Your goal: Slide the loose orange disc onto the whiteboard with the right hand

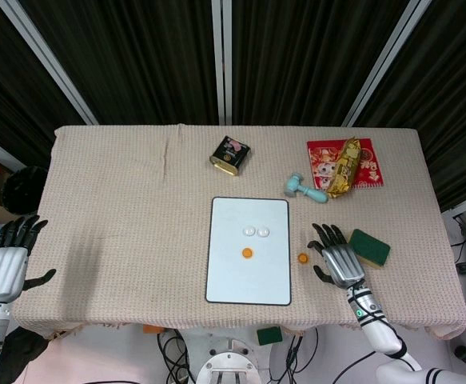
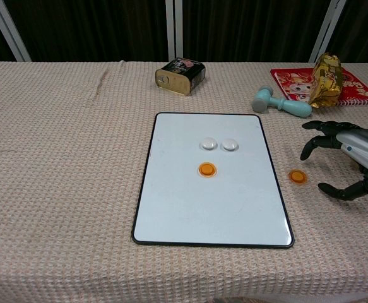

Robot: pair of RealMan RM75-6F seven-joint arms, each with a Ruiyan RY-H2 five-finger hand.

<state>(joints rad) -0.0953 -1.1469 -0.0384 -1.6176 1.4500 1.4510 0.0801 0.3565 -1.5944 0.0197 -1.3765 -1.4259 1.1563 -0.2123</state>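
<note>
The loose orange disc point(image 1: 303, 258) point(image 2: 297, 177) lies on the cloth just right of the whiteboard point(image 1: 229, 272) point(image 2: 184, 214). A second orange disc point(image 1: 247, 253) point(image 2: 207, 169) and two clear discs point(image 1: 256, 232) point(image 2: 218, 144) rest on the board. My right hand point(image 1: 338, 256) point(image 2: 351, 158) hovers just right of the loose disc, fingers spread, holding nothing and apart from the disc. My left hand point(image 1: 7, 260) hangs open off the table's left edge, seen only in the head view.
A green sponge point(image 1: 369, 246) lies right of my right hand. A teal toy hammer point(image 1: 304, 188) point(image 2: 281, 104), a gold snack bag point(image 1: 343, 164) point(image 2: 326, 79) on a red packet point(image 1: 368, 168), and a dark tin point(image 1: 231, 154) point(image 2: 180, 76) sit further back.
</note>
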